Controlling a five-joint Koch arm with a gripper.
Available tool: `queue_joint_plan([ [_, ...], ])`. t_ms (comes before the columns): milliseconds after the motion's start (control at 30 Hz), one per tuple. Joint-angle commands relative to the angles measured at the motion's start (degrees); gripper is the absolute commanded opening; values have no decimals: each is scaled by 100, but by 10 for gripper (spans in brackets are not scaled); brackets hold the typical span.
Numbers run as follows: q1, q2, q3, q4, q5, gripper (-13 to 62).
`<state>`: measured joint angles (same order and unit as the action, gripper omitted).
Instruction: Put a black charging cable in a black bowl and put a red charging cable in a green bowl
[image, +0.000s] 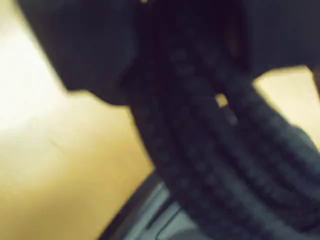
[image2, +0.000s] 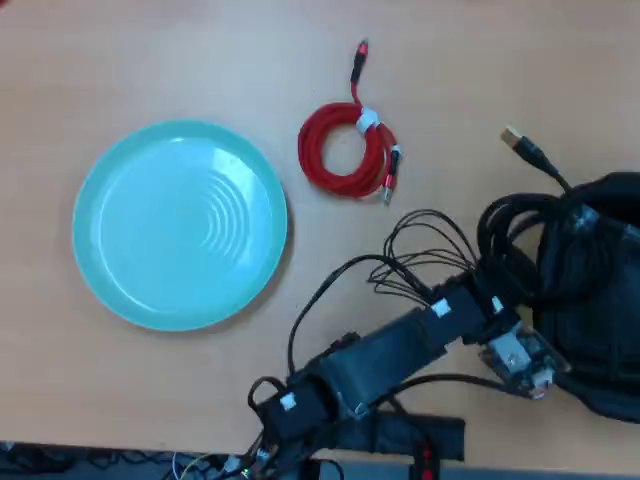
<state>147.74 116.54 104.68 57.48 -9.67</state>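
So the arm is reaching out toward about 2 o'clock from its base at the bottom of the overhead view, and the gripper (image2: 535, 300) end is sitting right over the near rim of the black bowl (image2: 610, 330) at the right edge. The black charging cable (image2: 530, 240) is hanging in loose loops right at that spot, spilling over the bowl's 9 o'clock side, with one silver-tipped plug poking out toward 11 o'clock across the bare table (image2: 300, 60). In the wrist view the braided black charging cable (image: 215, 150) is filling most of the picture, running from 12 o'clock down to 4 o'clock right under the camera, so it's looking like the pincer is clamped on the coil, though the jaws themselves are too blurred and dark to say for sure, so it can't honestly be told. The key thing for the coming move: the bowl's centre is lying off toward 3 o'clock from the pincer, so the coil probably needs carrying a bit further that way before letting go. Meanwhile the red charging cable (image2: 347, 150) is waiting at 12 o'clock, just beside the green bowl (image2: 180, 225), untouched on the table.
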Motion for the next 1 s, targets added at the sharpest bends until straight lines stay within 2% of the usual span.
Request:
queue_joint_plan([
  [0,360,325,-5440,-9,-105,-60],
  [233,729,299,-5194,176,360,-60],
  [467,1758,-132,-5115,123,958,-60],
  [667,1723,-905,-5344,-571,1099,-60],
  [967,1758,-1345,-6100,-1063,1099,-61],
])
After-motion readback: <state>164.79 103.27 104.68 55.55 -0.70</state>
